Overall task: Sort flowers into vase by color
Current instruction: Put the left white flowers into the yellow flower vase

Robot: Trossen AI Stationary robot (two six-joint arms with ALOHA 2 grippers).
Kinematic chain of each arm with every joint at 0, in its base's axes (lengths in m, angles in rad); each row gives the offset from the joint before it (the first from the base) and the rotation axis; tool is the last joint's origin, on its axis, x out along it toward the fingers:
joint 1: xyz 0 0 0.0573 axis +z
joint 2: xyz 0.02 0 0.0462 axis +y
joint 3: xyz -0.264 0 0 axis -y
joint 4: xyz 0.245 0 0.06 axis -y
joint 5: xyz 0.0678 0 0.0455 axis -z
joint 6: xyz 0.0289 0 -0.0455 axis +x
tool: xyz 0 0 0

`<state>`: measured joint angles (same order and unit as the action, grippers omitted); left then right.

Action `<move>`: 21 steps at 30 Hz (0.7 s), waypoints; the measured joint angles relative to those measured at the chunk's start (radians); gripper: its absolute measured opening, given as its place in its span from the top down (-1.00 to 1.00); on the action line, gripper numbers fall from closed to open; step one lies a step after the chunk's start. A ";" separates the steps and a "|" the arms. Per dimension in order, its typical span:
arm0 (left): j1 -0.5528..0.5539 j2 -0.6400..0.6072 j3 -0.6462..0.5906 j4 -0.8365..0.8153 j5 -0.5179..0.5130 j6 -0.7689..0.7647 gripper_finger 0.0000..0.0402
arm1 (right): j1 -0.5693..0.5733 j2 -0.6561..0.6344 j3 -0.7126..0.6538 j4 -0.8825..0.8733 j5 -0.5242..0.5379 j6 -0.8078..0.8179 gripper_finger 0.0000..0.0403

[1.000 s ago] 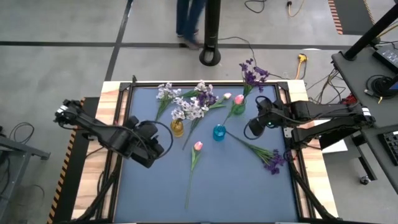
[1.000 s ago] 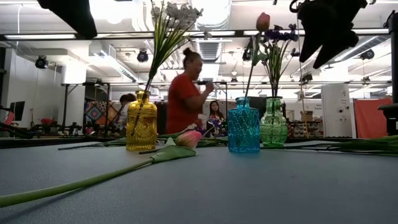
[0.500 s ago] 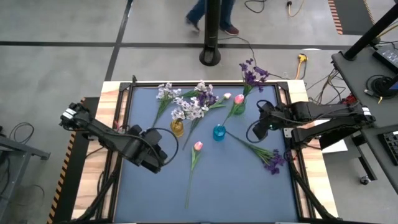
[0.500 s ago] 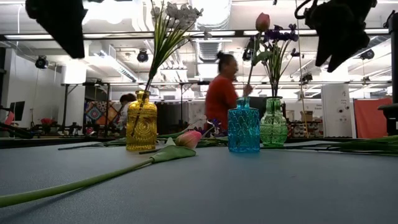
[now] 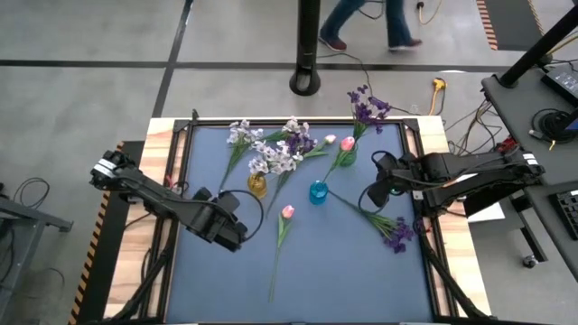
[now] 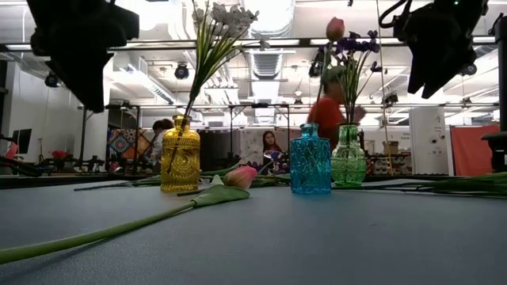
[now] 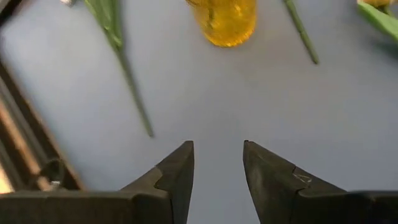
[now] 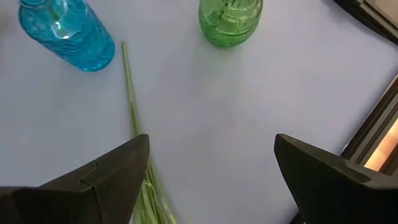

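A pink tulip [image 5: 287,211] lies on the blue mat, its stem running toward the near edge; its bud also shows in the low view [image 6: 240,176]. A dark purple spray [image 5: 397,231] lies flat near the right edge, and its stem [image 8: 132,106] points at the blue vase [image 5: 318,192]. The yellow vase [image 5: 257,187] holds white sprays. The blue vase holds a pink tulip and the green vase a purple spray. My left gripper [image 7: 217,155] hovers partly open, near of the yellow vase [image 7: 227,22]. My right gripper [image 8: 211,149] hovers wide open above the purple spray's stem.
More white, purple and pink flowers [image 5: 289,140] lie along the mat's far edge. A black frame [image 5: 185,181] borders the mat. Loose stems [image 7: 121,62] lie beside the yellow vase. People move in the room behind the table [image 6: 326,111].
My left gripper has moved slightly toward the table's near edge and has come down lower. My right gripper has shifted slightly toward the near edge. A person behind the table has walked to the right. The flowers and vases have stayed in place.
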<state>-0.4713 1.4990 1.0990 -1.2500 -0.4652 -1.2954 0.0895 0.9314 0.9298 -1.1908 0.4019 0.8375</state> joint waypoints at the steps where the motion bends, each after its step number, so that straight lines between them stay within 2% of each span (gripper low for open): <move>1: 0.000 0.000 -0.009 0.030 0.030 -0.001 0.42 | 0.000 0.000 -0.001 0.000 0.002 -0.001 -0.68; 4: 0.000 0.000 -0.033 0.082 0.144 -0.002 0.48 | 0.000 0.000 -0.002 0.000 0.019 -0.012 -0.68; 10: 0.050 -0.017 -0.098 0.079 0.150 0.025 0.64 | 0.000 0.000 -0.005 0.002 0.047 -0.035 -0.68; 14: 0.165 -0.055 -0.176 0.121 0.147 0.107 0.79 | 0.000 0.000 -0.009 0.005 0.073 -0.053 -0.68; 21: 0.402 -0.162 -0.333 0.332 0.135 0.350 0.99 | 0.000 0.000 -0.023 0.014 0.080 -0.080 -0.68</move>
<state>-0.0689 1.3375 0.7662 -0.9178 -0.3300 -0.9449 0.0898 0.9310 0.9066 -1.1767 0.4820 0.7579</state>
